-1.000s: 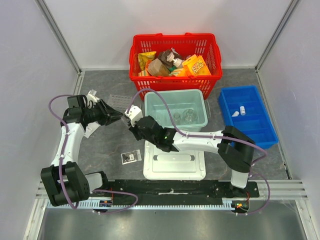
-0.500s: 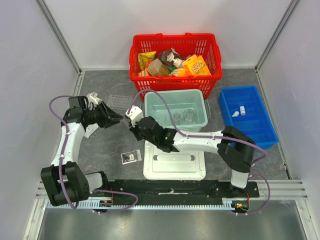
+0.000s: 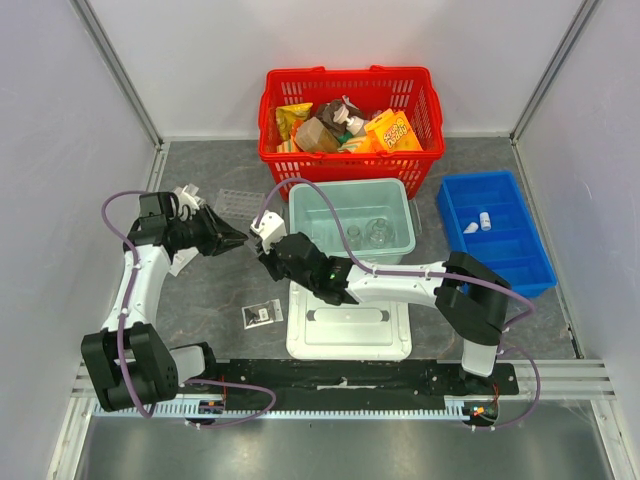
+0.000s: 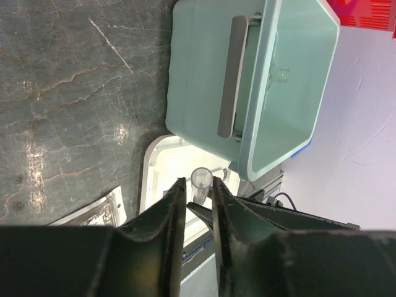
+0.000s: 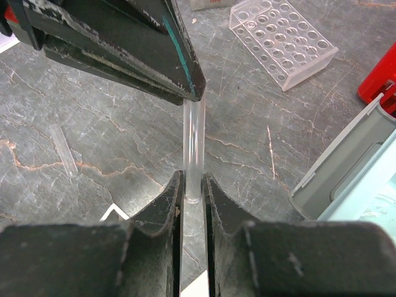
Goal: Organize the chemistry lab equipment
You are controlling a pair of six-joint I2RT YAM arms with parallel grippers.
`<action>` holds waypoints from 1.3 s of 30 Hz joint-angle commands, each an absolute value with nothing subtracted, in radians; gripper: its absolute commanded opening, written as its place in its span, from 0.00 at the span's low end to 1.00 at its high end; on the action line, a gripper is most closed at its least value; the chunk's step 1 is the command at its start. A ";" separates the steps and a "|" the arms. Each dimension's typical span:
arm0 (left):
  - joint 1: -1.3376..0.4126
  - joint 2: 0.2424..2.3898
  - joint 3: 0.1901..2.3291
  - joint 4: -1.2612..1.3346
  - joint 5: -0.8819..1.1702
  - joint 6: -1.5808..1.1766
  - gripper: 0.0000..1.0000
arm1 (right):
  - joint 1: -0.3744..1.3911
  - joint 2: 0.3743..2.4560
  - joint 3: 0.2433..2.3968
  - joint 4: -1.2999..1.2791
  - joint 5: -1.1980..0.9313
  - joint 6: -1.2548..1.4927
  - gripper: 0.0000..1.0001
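Grey veined tabletop (image 5: 260,142) lies under the right gripper (image 5: 193,185), clenched on the near end of a clear tube (image 5: 193,139) whose far end the left gripper (image 5: 193,94) pinches, with the multi-well plate (image 5: 284,43) lying beyond; only the wrist views make the tube out, the overhead view not.

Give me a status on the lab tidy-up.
Done: flasks in the teal bin, vials in the blue tray. In hand: a clear tube, clamped by the right gripper, the left gripper around its other end. Remaining: well plate, a loose tube and packet on the table.
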State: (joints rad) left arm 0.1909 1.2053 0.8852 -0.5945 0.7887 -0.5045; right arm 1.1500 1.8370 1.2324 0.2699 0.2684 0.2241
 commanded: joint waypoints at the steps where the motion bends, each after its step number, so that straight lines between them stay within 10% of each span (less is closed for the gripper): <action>1: 0.181 1.206 0.885 -0.566 0.821 -0.494 0.26 | 1.152 1.802 1.224 0.319 0.273 0.224 0.20; 11: 0.170 1.196 0.900 -0.542 0.776 -0.486 0.07 | 1.152 1.821 1.255 0.305 0.288 0.229 0.34; 22: 0.141 1.173 0.997 -0.321 0.309 -0.465 0.06 | 1.152 1.608 1.209 0.187 0.340 0.244 0.98; 39: -0.074 1.491 1.109 0.069 -0.173 -0.227 0.09 | 1.146 1.016 0.970 0.123 0.658 0.094 0.98</action>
State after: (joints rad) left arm -0.0257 1.4036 1.0424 -0.0540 -0.0357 -0.3576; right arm 1.1496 1.0767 0.9951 0.1322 0.5709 0.1455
